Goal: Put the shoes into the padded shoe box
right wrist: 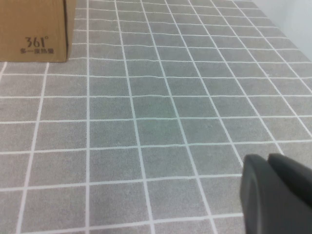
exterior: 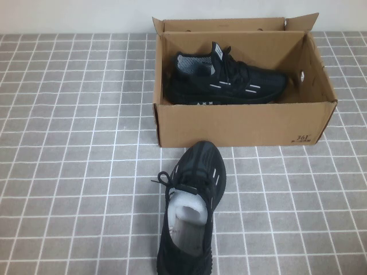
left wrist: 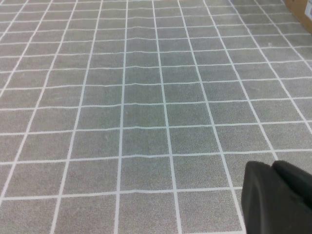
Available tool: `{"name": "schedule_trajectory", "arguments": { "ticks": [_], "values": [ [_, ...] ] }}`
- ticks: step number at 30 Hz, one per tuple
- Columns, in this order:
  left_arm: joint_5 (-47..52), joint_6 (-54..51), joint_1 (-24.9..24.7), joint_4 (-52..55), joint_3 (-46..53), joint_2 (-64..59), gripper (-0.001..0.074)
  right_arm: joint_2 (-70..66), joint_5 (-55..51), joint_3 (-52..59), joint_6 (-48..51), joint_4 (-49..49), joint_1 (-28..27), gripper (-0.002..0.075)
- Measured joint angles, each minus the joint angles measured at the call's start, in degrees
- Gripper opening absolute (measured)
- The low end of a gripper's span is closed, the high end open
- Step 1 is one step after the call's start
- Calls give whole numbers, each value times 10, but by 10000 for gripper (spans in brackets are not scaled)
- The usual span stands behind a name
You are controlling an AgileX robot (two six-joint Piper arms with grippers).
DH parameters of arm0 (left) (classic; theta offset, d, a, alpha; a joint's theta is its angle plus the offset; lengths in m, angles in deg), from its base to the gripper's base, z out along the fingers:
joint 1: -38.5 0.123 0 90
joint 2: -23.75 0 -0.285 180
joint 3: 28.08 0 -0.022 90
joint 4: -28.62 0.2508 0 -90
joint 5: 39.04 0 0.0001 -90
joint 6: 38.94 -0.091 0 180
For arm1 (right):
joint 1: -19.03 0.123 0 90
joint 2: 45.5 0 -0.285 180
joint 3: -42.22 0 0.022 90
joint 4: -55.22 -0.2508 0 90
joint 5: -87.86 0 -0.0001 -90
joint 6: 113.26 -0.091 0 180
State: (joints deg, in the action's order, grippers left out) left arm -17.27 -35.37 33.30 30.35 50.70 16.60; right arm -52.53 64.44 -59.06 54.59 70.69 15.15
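The brown cardboard shoe box (exterior: 241,123) stands open at the back centre. One black sneaker (exterior: 226,80) stands upright inside it, toe to the right. The second black sneaker (exterior: 189,212), with white paper stuffing, lies on the tiled surface in front of the box, toe pointing at the box. Neither arm shows in the high view. My left gripper (left wrist: 273,168) is shut and empty over bare tiles. My right gripper (right wrist: 267,161) is shut and empty over tiles; the box's printed front corner (right wrist: 41,29) shows in its view.
A grey tiled cloth (exterior: 69,172) covers the table. A pale wall (exterior: 74,14) runs behind the box. The box flaps (exterior: 301,23) stand up at the back.
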Motion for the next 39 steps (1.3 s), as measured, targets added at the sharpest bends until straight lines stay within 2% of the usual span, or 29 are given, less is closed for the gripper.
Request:
{"name": "schedule_trajectory", "arguments": {
  "ticks": [31, 35, 39],
  "values": [
    [-2, 0, 0, 0, 0, 0, -4, 0, 0, 0, 0, 0, 0, -8],
    [-23, 0, 0, 0, 0, 0, -4, 0, 0, 0, 0, 0, 0, -8],
    [-88, 0, 0, 0, 0, 0, -4, 0, 0, 0, 0, 0, 0, -8]
  ]
}}
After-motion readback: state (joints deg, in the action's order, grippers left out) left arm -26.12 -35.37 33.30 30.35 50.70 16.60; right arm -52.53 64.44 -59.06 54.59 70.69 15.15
